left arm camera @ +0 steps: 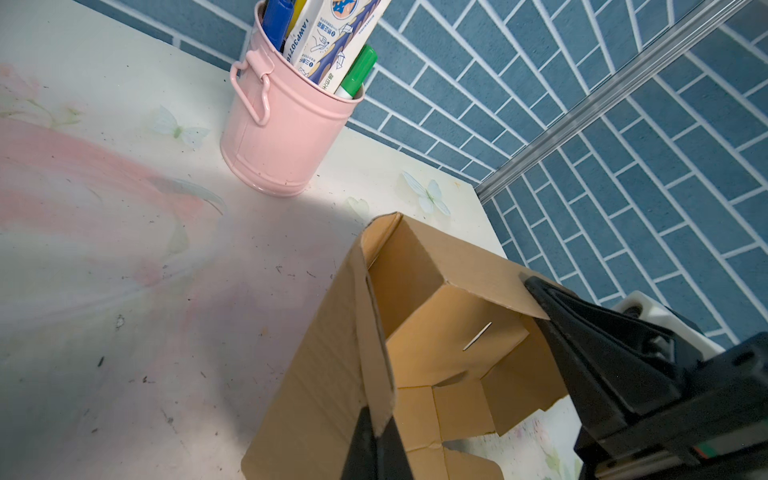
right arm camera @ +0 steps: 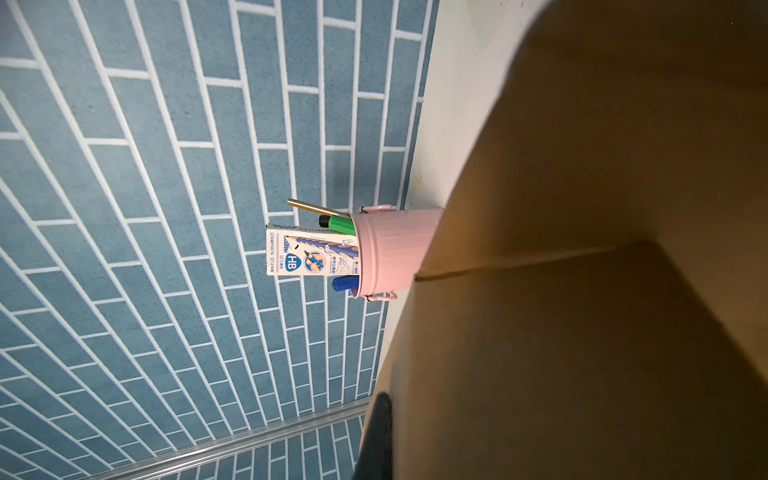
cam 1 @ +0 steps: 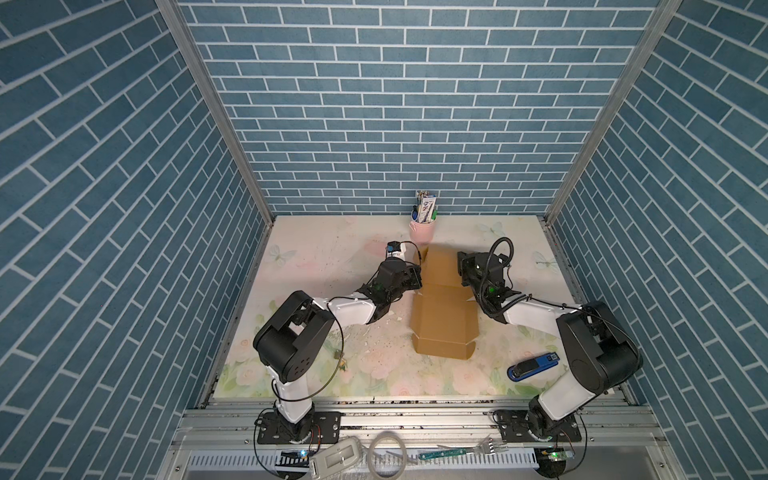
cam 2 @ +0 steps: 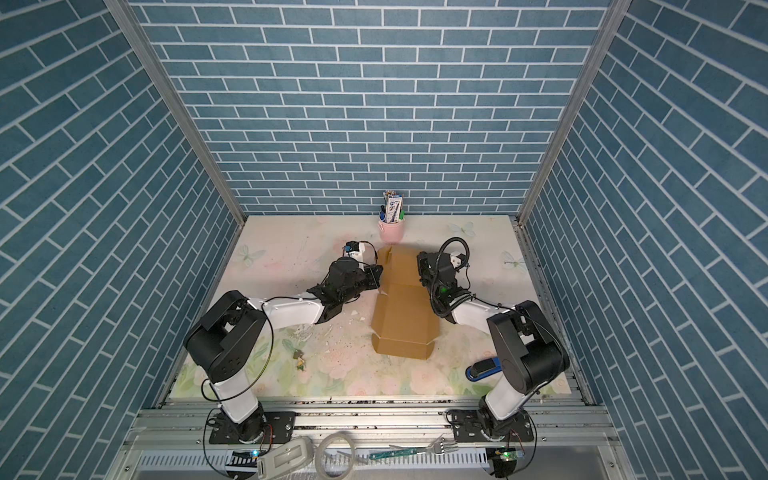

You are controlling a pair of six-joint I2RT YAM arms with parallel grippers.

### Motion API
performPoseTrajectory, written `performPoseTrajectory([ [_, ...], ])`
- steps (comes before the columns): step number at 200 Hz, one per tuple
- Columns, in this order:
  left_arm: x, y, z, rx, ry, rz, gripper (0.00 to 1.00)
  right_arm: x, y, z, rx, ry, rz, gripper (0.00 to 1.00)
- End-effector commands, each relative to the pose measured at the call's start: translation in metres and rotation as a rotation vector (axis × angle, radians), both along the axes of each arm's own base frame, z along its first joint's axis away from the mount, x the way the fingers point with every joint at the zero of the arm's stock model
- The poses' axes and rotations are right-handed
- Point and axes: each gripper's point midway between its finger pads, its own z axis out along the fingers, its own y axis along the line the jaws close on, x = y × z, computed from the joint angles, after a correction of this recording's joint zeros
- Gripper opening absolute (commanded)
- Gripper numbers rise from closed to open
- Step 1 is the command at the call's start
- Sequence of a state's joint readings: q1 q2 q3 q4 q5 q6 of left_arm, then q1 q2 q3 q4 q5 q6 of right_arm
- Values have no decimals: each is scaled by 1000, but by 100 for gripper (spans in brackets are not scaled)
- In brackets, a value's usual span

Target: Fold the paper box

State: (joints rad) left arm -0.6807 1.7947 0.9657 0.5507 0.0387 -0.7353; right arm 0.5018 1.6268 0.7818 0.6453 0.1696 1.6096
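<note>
The paper box (cam 1: 444,320) (cam 2: 405,326) is plain brown cardboard, lying half folded in the middle of the table, its far part raised into walls. My left gripper (cam 1: 419,277) (left arm camera: 377,424) is shut on the edge of the box's left side wall (left arm camera: 332,353). My right gripper (cam 1: 460,272) (cam 2: 420,270) is on the opposite side wall, shut on it. In the right wrist view the cardboard (right arm camera: 602,291) fills the right side of the picture. Only one black finger (right arm camera: 376,440) shows there, pressed against the outside of the panel. The near end of the box lies flat, its front flap turned up.
A pink bucket (cam 1: 422,230) (left arm camera: 282,137) of pens and a pencil box stands just behind the cardboard, by the back wall. A blue stapler (cam 1: 534,365) lies at the front right. A fork (cam 1: 490,448) and a tape ring (cam 1: 387,453) rest on the front rail.
</note>
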Motion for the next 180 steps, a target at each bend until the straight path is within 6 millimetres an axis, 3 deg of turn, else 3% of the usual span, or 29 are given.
performPoseTrajectory([
  [1,2,-10,39,-87,-73,-2,0,-14,13,-10,-91,-3,98,0],
  [43,8,-8,48,-91,-35,37,0,-13,17,-10,-103,-18,113,0],
  [98,12,-10,45,-139,20,76,0,-14,22,-12,-104,-29,137,0],
  [180,-28,-28,24,-81,-116,-140,10,-21,21,-16,-111,-35,161,0],
])
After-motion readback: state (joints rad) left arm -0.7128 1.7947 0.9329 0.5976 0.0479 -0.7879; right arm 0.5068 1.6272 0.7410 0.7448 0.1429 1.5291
